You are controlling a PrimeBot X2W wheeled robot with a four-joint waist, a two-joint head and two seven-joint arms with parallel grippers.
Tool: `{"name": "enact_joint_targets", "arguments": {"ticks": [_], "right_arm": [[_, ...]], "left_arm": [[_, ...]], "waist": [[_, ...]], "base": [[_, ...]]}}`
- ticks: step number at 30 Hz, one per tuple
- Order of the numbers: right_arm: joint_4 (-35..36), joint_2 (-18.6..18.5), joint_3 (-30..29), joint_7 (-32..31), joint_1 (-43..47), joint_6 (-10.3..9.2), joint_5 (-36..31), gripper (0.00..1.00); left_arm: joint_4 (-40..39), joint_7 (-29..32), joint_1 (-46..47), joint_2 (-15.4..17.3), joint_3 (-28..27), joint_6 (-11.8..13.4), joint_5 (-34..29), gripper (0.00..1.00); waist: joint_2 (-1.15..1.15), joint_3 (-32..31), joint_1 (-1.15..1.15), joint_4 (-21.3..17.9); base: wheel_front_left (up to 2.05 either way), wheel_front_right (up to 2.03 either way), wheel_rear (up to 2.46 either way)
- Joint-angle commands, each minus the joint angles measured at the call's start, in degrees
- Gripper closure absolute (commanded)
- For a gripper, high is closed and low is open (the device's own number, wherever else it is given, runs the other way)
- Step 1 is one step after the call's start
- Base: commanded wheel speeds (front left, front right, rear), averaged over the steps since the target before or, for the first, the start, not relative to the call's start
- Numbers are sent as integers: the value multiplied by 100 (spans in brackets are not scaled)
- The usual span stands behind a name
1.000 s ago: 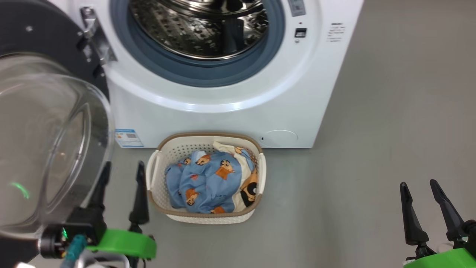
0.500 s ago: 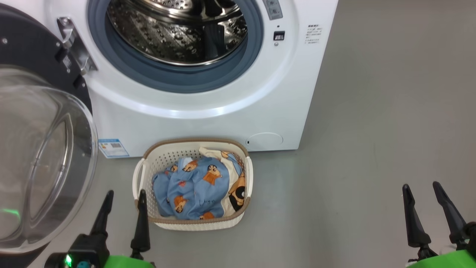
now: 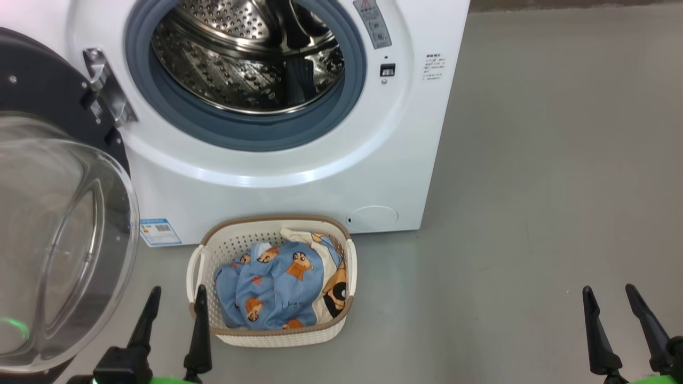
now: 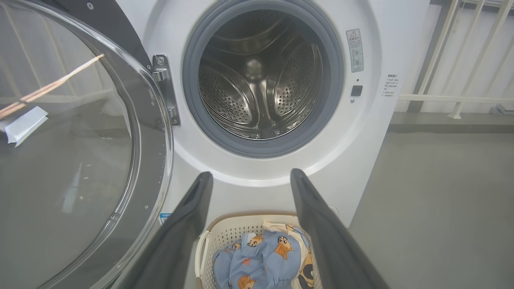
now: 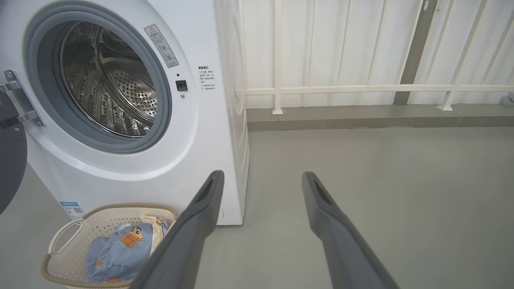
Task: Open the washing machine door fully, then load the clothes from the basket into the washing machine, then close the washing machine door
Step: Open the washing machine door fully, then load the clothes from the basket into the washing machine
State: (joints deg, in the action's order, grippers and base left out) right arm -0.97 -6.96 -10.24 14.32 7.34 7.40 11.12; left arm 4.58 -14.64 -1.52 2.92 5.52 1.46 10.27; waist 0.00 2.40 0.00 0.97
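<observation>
Steel shows bare all round the drum [image 3: 240, 58]; no garment lies in it. The first step looks done to me; the washing machine door [image 3: 58, 229] stands swung out to the left of the washing machine [image 3: 299, 181], well clear of the blue-grey seal [image 3: 235, 136], though I cannot tell whether it could swing wider. Loading is all to do; the clothes [image 3: 277, 288] lie heaped in the basket [image 3: 277, 339], light-blue fabric with orange-brown cartoon figures on top and a cream piece tucked along the right side; the basket sits on the grey floor [image 3: 507, 213] just in front of the machine, below the drum opening and near the blue label sticker [image 3: 160, 232]. Closing the door comes last.

Wide apart and empty, the left pincer [image 3: 177, 292] points its fingers forward beside the basket's left handle [image 3: 192, 269] (in its own wrist view the two fingers frame the clothes with only air between them); one finger crosses that handle in the head view, and I cannot tell whether it is above it or against it. The right pincer [image 3: 609, 290] is likewise spread wide and holds nothing; it hangs over bare floor, well apart from the basket on the right.
</observation>
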Motion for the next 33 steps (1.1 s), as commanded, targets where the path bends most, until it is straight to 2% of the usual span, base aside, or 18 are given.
{"name": "enact_joint_targets", "arguments": {"ticks": [1,14,33], "right_arm": [[115,-78,105,68,6,9,-49,0],[83,-44,104,68,60,9,-81,0],[72,-52,160,68,65,9,-29,0]], "left_arm": [[-106,-36,25,32,-224,-19,-94,0],[-43,-36,-49,1,-381,-124,-160,0],[106,-36,-85,-3,-403,-88,-11,0]], "waist": [[0,-49,0,-4],[0,-192,0,83],[0,-181,0,95]], "base": [[0,0,0],[0,0,0],[1,-1,0]]}}
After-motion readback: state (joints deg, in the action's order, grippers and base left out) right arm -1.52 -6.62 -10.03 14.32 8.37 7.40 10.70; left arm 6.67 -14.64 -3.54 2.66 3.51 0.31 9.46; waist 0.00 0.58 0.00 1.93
